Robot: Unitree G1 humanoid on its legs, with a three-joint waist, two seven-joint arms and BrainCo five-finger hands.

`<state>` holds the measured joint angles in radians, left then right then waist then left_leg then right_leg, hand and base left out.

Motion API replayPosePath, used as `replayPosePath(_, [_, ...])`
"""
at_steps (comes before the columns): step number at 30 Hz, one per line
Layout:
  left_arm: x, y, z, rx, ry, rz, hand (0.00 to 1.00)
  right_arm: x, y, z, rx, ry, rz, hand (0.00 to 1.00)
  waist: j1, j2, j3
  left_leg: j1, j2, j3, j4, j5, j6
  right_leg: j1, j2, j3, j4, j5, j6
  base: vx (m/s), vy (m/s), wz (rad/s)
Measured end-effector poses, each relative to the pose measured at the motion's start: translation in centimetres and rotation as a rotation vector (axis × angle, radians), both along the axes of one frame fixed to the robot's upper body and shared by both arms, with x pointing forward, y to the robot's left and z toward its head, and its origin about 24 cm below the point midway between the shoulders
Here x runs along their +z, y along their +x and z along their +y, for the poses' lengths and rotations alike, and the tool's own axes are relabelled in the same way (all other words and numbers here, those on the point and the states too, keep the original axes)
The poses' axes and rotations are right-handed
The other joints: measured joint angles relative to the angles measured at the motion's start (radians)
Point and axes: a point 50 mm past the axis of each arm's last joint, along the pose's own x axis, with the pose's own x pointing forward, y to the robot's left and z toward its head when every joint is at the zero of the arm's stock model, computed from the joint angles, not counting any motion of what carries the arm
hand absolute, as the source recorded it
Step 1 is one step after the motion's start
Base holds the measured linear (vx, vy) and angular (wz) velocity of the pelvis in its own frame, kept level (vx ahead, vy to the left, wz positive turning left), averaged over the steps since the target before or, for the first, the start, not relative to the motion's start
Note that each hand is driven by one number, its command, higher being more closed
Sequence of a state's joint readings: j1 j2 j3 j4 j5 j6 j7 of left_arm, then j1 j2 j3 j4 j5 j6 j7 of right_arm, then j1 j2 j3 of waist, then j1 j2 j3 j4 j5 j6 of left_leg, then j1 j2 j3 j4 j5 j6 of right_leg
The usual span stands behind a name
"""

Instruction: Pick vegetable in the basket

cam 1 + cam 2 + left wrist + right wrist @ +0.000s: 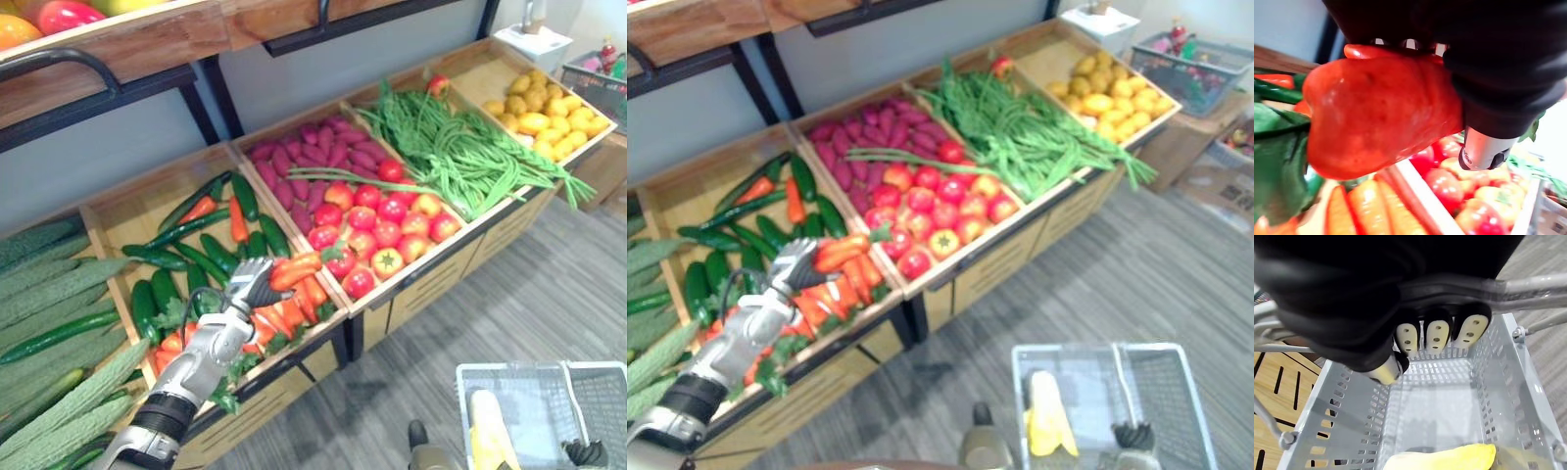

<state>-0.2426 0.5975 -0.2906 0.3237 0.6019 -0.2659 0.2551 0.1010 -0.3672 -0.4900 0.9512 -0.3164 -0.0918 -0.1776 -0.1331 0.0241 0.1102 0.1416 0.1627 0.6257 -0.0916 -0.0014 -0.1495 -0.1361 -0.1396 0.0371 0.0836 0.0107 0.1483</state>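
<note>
My left hand [253, 286] is shut on an orange-red pepper [295, 271] just above the crate of orange peppers and cucumbers [127, 220]. In the left wrist view the pepper [1376, 117] sits under the curled fingers of that hand [1498, 63]. At the lower right, my right hand [588, 452] is shut on the handle [1528, 284] of a grey plastic basket [468, 378]. A yellow vegetable [490, 429] lies inside the basket [1342, 401].
A slanted wooden stand holds crates of bitter gourds [49, 294], purple sweet potatoes [304, 157], tomatoes [377, 235], green beans [451, 147] and yellow produce [544, 113]. A shelf [127, 44] hangs above. Another basket [1190, 64] stands at the far right. Grey floor lies in front.
</note>
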Motion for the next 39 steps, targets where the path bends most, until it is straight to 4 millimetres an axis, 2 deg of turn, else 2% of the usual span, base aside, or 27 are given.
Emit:
replayPosePath(2, [0.5,-0.2,-0.8,-0.057,0.003,-0.014,1.00,1.2,1.1,-1.0,0.059,-0.046,-0.011,1.00,0.002,0.000,-0.003,0.011,-0.002,0.025,-0.003,-0.004,-0.004,0.000,0.006,0.028,-0.014,0.013,0.001,-0.01,0.003,-0.40])
replayPosePath(6, [1.5,-1.4,-3.5,-0.271,0.011,0.010,1.00,5.2,4.9,-2.9,0.274,-0.206,-0.042,1.00,-0.003,-0.002,-0.007,0.044,-0.002,0.113,-0.003,-0.014,-0.013,-0.013,0.033,0.118,-0.035,0.040,0.008,-0.03,-0.019,-0.57])
replayPosePath(9, [1.8,-2.2,-4.9,-0.387,0.000,0.049,1.00,7.1,7.0,-2.8,0.428,-0.273,-0.043,1.00,-0.002,-0.003,-0.008,0.078,0.005,0.185,-0.003,-0.025,-0.027,-0.017,0.060,0.181,-0.033,0.045,0.007,-0.04,-0.034,-0.76])
replayPosePath(14, [3.0,-3.4,-8.8,-0.618,-0.062,0.087,1.00,9.2,9.7,-1.5,0.654,-0.319,-0.055,1.00,-0.002,-0.007,-0.018,0.125,0.027,0.306,0.057,-0.077,-0.053,-0.022,0.099,0.289,-0.026,0.050,0.009,-0.01,-0.021,-0.70])
replayPosePath(19, [3.8,-3.6,-11.0,-0.753,-0.065,0.101,1.00,10.5,12.7,1.1,0.876,-0.344,-0.054,1.00,-0.004,-0.006,-0.039,0.146,0.062,0.416,0.140,-0.128,-0.076,-0.050,0.146,0.368,-0.006,0.054,0.007,0.01,-0.013,-0.61])
replayPosePath(21, [3.6,-4.0,-12.0,-0.807,-0.065,0.130,1.00,11.4,14.4,2.9,1.009,-0.366,-0.068,1.00,-0.009,-0.006,-0.039,0.163,0.081,0.464,0.179,-0.148,-0.088,-0.053,0.170,0.403,0.004,0.054,0.007,-0.02,-0.026,-0.51])
replayPosePath(24, [3.1,-4.7,-13.1,-0.870,-0.051,0.163,1.00,12.9,16.4,5.4,1.169,-0.407,-0.107,1.00,-0.031,-0.005,-0.040,0.176,0.110,0.500,0.234,-0.176,-0.098,-0.056,0.190,0.424,0.011,0.054,0.007,-0.03,-0.024,-0.32])
replayPosePath(27, [3.1,-5.2,-14.4,-0.919,-0.070,0.166,1.00,14.5,17.7,7.6,1.312,-0.447,-0.148,1.00,-0.030,-0.005,-0.040,0.177,0.127,0.539,0.279,-0.198,-0.101,-0.072,0.209,0.457,0.025,0.055,0.007,-0.05,-0.006,-0.34])
replayPosePath(31, [3.0,-6.0,-16.3,-0.986,-0.099,0.171,1.00,16.2,19.1,10.0,1.449,-0.489,-0.174,1.00,-0.051,-0.004,-0.041,0.198,0.143,0.573,0.313,-0.199,-0.101,-0.069,0.222,0.465,0.042,0.056,0.008,-0.04,-0.011,-0.18])
replayPosePath(37, [2.7,-7.4,-18.7,-1.095,-0.099,0.205,1.00,19.2,19.2,11.8,1.608,-0.518,-0.181,1.00,-0.058,-0.004,-0.040,0.215,0.167,0.630,0.341,-0.208,-0.106,-0.088,0.255,0.486,0.058,0.055,0.007,-0.04,-0.030,-0.21])
replayPosePath(39, [2.5,-7.5,-19.1,-1.108,-0.095,0.216,1.00,19.4,19.1,12.0,1.634,-0.517,-0.170,1.00,-0.064,-0.004,-0.040,0.212,0.170,0.631,0.342,-0.208,-0.106,-0.091,0.257,0.485,0.059,0.054,0.006,-0.03,-0.043,-0.08])
